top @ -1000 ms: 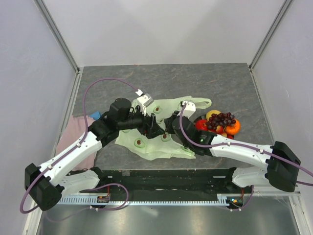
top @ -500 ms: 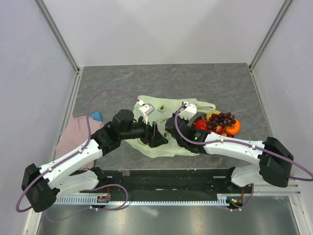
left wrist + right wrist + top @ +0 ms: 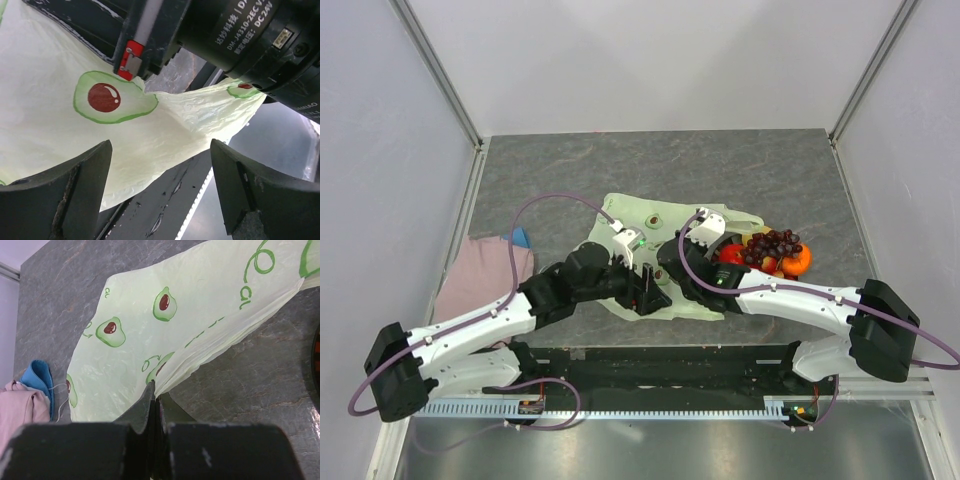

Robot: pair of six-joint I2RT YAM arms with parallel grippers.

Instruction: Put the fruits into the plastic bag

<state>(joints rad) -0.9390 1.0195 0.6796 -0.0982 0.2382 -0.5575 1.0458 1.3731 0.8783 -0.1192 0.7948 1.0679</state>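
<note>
In the overhead view your plastic bag (image 3: pixel 642 211) lies spread on the desk (image 3: pixel 720 165) at the centre of the frame. It is pale green with avocado prints, and both arms meet over its lower part. The left gripper (image 3: pixel 646 292) comes in from the lower left and the right gripper (image 3: pixel 667 272) from the lower right, and the two sit just beside each other.

Your right wrist camera shows the right jaws pressed together at the lower centre of the frame, pinching a fold of the bag's edge. From there the film fans out toward the upper right.

In your left wrist camera the left jaws are spread wide, one finger in each lower corner. The bag film stretches across behind them with nothing clamped between. A black motor housing (image 3: pixel 240 30) fills the upper right of that view, close over the film.

The fruits (image 3: pixel 772 250) are piled just right of the bag, outside it. The dark grape bunch (image 3: pixel 776 243) is on top, with the orange (image 3: pixel 798 260) at the right, the red apple (image 3: pixel 731 255) at the left and the lemon (image 3: pixel 756 232) above.

A pink cloth (image 3: pixel 478 278) lies at the desk's left edge, with a small blue item (image 3: pixel 518 238) at its upper right corner.
</note>
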